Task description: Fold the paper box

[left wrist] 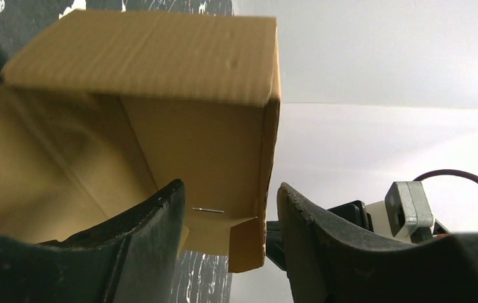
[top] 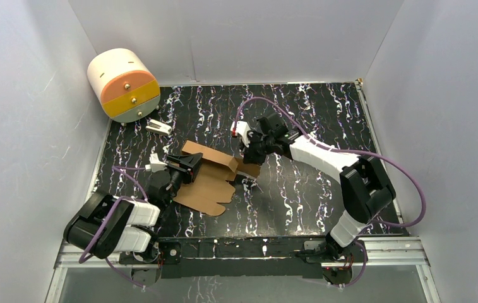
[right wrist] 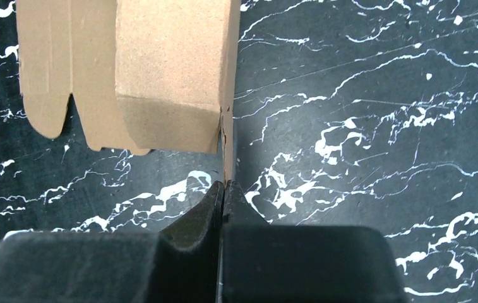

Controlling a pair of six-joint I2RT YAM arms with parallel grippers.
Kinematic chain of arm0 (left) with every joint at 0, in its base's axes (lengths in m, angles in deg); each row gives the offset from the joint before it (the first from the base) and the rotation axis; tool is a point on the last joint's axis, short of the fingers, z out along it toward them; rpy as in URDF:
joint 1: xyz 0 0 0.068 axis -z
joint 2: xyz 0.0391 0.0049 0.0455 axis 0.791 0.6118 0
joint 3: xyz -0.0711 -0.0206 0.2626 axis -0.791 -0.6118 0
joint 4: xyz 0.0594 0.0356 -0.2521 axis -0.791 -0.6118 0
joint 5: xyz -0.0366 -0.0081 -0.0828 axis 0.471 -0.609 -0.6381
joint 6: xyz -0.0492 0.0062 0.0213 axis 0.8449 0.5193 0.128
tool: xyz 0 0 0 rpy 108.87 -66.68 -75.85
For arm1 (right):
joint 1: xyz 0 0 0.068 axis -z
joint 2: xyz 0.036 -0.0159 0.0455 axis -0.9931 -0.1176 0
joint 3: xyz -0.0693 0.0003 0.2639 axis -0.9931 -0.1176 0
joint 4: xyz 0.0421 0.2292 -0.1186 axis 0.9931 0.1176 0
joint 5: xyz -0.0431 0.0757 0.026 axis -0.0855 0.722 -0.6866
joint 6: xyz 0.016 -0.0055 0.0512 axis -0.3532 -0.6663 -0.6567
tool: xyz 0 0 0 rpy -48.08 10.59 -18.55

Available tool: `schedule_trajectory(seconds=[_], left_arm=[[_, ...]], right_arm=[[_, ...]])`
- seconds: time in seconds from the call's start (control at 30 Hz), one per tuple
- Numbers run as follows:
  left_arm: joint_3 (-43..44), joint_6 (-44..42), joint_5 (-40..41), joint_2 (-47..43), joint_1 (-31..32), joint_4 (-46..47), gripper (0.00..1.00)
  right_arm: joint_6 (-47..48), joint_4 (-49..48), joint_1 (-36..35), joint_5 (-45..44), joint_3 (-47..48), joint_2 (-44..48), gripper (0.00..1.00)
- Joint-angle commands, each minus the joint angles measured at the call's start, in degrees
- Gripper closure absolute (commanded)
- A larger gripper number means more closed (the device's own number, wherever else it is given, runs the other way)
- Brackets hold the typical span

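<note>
Paper box [top: 208, 180] sits mid-table on black marbled table [top: 312, 113], between both arms. Partly formed: 1 wall stands raised with top panel bent over; rest of sheet, with notched flaps, lies flat toward near edge.

Right gripper [right wrist: 223, 184]: fingers pressed together on thin edge of raised cardboard.

Left gripper [left wrist: 230, 189]: fingers apart, straddling raised wall's corner, no clamp.

Judgement: early-to-middle stage. Remaining walls, end flaps and closing tuck not yet done.

Cylindrical drawer unit [top: 124, 85] in far-left corner, well apart.
</note>
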Motion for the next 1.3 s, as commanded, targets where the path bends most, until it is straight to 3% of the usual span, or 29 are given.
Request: schedule_trajectory(seconds=[0.0, 0.33, 0.5, 0.67, 0.87, 1.27], left_arm=[[2.45, 0.53, 1.82, 0.03, -0.92, 0.28, 0.47], [3.35, 1.05, -0.15, 0.96, -1.09, 0.28, 0.54], [3.59, 1.15, -0.63, 1.88, -1.12, 0.3, 0.64], [4.36, 1.68, -1.87, 3.4, -1.12, 0.36, 0.82], [3.46, 1.72, -1.84, 2.33, -1.12, 0.45, 0.9], [2.65, 1.34, -2.67, 1.43, -0.21, 0.63, 0.94]], right_arm=[[6.68, 1.76, 1.34, 7.38, 4.77, -1.9, 0.96], [9.26, 4.09, 1.34, 5.95, 6.52, -3.44, 0.93], [9.06, 5.23, 0.53, 3.74, 7.46, -3.69, 0.93], [8.46, 5.76, -0.78, 0.06, 8.32, -4.73, 0.93], [0.06, 4.19, -2.03, -7.41, 9.46, -6.24, 0.93], [-22.11, 2.16, -5.88, -22.91, 12.1, -7.06, 0.9]])
